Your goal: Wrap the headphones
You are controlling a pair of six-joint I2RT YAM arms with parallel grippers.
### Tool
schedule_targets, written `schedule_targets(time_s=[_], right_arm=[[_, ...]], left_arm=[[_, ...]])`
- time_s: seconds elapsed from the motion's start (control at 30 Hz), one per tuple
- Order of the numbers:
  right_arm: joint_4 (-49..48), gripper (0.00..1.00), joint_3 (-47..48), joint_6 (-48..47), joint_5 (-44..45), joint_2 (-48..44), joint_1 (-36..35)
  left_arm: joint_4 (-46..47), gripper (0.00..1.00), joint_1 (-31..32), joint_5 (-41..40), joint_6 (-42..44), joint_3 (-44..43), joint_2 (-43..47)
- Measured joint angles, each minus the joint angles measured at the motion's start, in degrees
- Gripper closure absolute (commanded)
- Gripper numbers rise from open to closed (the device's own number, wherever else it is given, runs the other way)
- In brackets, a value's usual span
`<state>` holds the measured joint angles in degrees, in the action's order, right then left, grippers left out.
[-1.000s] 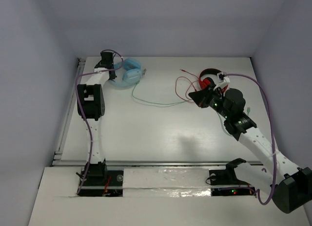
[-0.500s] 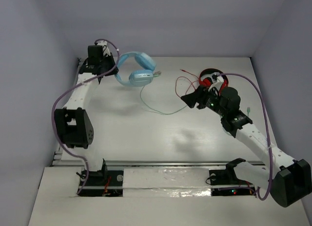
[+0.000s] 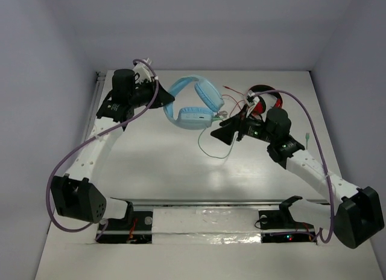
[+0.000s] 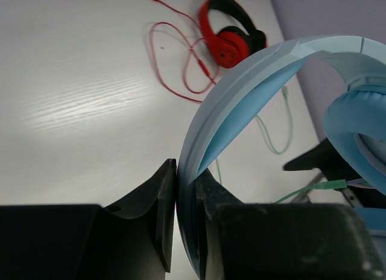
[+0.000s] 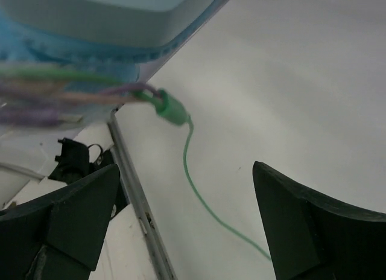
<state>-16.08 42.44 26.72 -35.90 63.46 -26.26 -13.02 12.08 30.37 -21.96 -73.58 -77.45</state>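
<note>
- Our left gripper (image 4: 184, 192) is clamped on the headband (image 4: 241, 81) of the blue headphones (image 3: 194, 105), holding them above the counter (image 3: 157, 159) between the arms.
- The green cable (image 5: 184, 148) leaves the lower cup just ahead of our right gripper (image 5: 187, 171), the nearer one, then trails down.
- The right gripper's jaws stand wide apart, holding nothing.

Toward 10 o'clock on the desk (image 3: 169, 171), the left tool (image 3: 161, 100) grips the middle of the headband of the light blue headphones (image 3: 194, 118), which are held above the surface near 12 o'clock. The right tool (image 3: 218, 135) sits just at 4 o'clock of the lower cup, its fingers pointing to 9 o'clock, and the green cable (image 3: 212, 152) loops down to the desk beside it. The red-and-black headphones (image 3: 265, 94) and their red cable (image 3: 232, 92) lie at 2 o'clock.
</note>
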Motion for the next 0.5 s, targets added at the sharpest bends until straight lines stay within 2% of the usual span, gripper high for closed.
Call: schedule_targets(time_s=[0.17, 0.27, 0.4, 0.47, 0.5], right_arm=[[-5.8, 0.03, -0.3, -0.1, -2.5, 3.7, -3.3], [-11.0, 0.09, -2.1, 1.5, -3.2, 7.0, -3.9], [-15.3, 0.32, -5.0, 4.2, -3.5, 9.8, -4.4], [-15.7, 0.40, -5.2, 5.0, -3.6, 10.2, -5.0], [-15.9, 0.48, -5.2, 5.2, -3.6, 10.1, -5.3]], left_arm=[[2.6, 1.00, 1.7, 4.4, -5.9, 0.3, 3.4], [5.3, 1.00, 1.6, 6.0, -9.7, 0.3, 6.3], [8.4, 1.00, 1.3, 7.3, -13.3, -0.1, 9.4], [9.8, 1.00, 1.3, 7.9, -14.7, -0.6, 10.3], [10.8, 1.00, 1.3, 8.2, -15.5, -0.7, 10.6]])
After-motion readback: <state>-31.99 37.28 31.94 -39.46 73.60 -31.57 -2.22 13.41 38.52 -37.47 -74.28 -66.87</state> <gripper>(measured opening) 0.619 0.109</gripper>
